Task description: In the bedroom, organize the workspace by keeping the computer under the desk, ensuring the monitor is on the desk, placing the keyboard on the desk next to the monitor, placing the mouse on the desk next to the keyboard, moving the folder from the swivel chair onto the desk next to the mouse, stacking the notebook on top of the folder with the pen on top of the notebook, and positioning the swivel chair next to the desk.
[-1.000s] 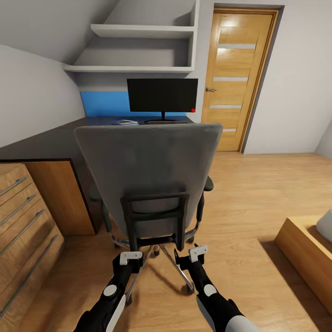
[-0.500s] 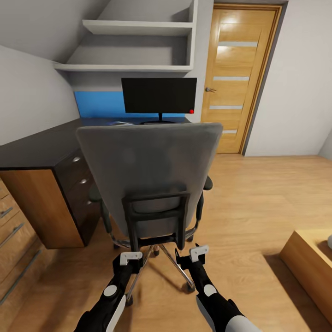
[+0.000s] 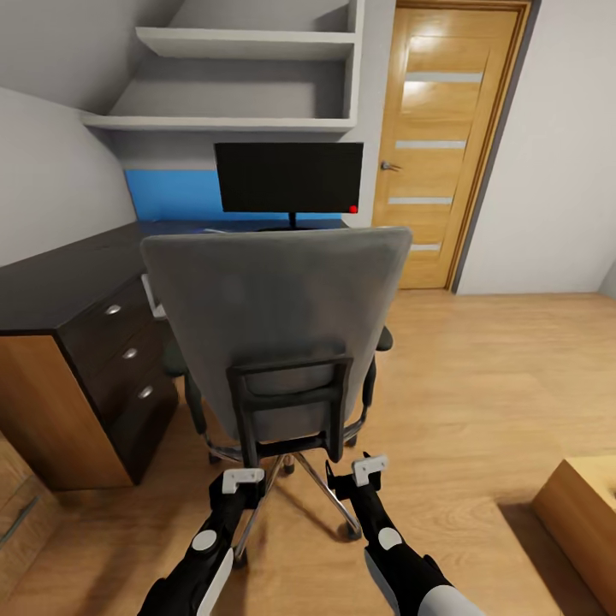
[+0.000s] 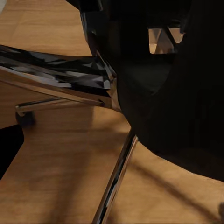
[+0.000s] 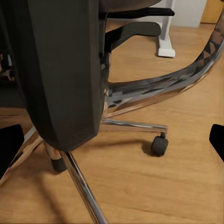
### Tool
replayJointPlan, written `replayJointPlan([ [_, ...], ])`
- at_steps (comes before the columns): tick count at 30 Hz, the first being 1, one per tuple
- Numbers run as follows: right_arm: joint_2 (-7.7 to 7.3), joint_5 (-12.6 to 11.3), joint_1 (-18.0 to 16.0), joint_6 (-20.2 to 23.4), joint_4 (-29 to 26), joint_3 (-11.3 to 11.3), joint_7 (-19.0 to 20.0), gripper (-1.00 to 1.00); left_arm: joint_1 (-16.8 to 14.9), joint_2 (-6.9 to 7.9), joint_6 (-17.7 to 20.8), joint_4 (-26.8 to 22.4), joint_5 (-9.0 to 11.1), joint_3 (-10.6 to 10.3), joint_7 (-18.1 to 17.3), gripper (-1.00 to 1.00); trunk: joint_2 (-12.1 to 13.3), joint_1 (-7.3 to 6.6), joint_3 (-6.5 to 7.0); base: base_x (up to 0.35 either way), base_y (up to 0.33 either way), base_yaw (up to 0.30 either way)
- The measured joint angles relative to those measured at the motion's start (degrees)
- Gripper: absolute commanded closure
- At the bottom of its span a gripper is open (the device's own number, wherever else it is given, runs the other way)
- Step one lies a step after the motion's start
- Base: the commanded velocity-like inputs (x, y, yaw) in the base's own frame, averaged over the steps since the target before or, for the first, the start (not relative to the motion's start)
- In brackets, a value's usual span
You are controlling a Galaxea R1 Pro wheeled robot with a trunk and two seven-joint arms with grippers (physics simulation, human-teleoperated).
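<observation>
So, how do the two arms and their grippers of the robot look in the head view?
Both arms are glossy black with white shell panels and a round pale grey disc on each forearm. The left gripper and the right gripper each end in a small white block-shaped piece on a black wrist. No cables or printed markings are visible.

You have no readable text, label, brand, number or sign here. Monitor (image 3: 288, 177) screen blank, only red dot at lower corner. Door (image 3: 445, 141), desk (image 3: 68, 278) drawers, swivel chair (image 3: 274, 316) back unmarked.
</observation>
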Motion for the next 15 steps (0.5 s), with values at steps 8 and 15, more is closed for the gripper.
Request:
replayJointPlan([
  [8,0.00,0.05,0.00,-0.01,0.00,0.01,0.04,-1.00,0.02,0.01,-1.95,0.60,0.16,0.05,-0.19,-1.00,0.01,0.00,-0.01,0.317,-0.009,0.000],
  [15,0.00,0.21,0.02,0.04,0.04,0.16,0.06,-1.00,0.02,0.00,-3.23,0.69,0.10,-0.04,-0.23,-1.00,0.01,0.01,-0.01,0.325,-0.001,0.000],
])
